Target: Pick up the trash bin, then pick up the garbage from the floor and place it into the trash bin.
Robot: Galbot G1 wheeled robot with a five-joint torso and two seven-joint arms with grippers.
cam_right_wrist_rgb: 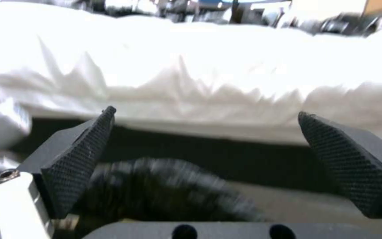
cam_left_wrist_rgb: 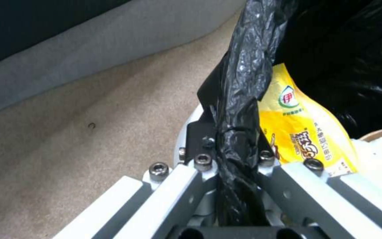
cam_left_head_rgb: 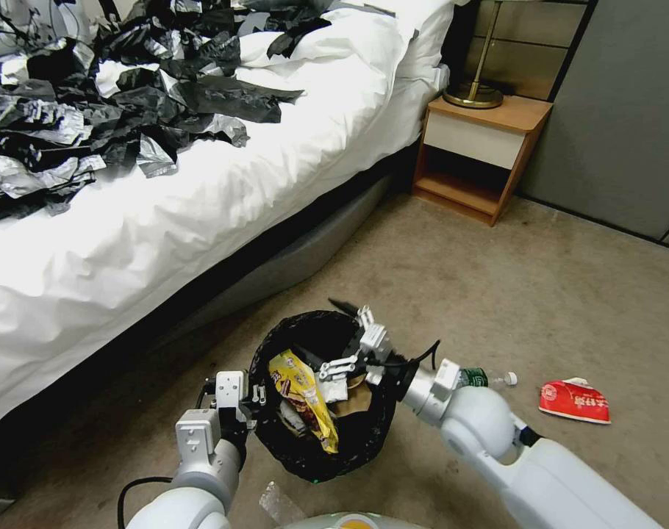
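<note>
Left gripper (cam_left_wrist_rgb: 233, 159), clamped on the bag-lined rim of the trash bin (cam_left_head_rgb: 316, 448), holds it beside the bed (cam_left_head_rgb: 202, 198). Right gripper (cam_right_wrist_rgb: 209, 166), jaws wide apart, hovers over the bin's opening. Inside: yellow wrapper (cam_left_head_rgb: 305, 397). On the carpet (cam_left_head_rgb: 496, 294): red packet (cam_left_head_rgb: 576, 401), clear bottle (cam_left_head_rgb: 489, 379).

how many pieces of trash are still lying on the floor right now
2. A red packet lies on the carpet to the robot's right, and a clear bottle lies just behind the right arm, partly covered by it. More may be hidden behind the arms or bin.
</note>
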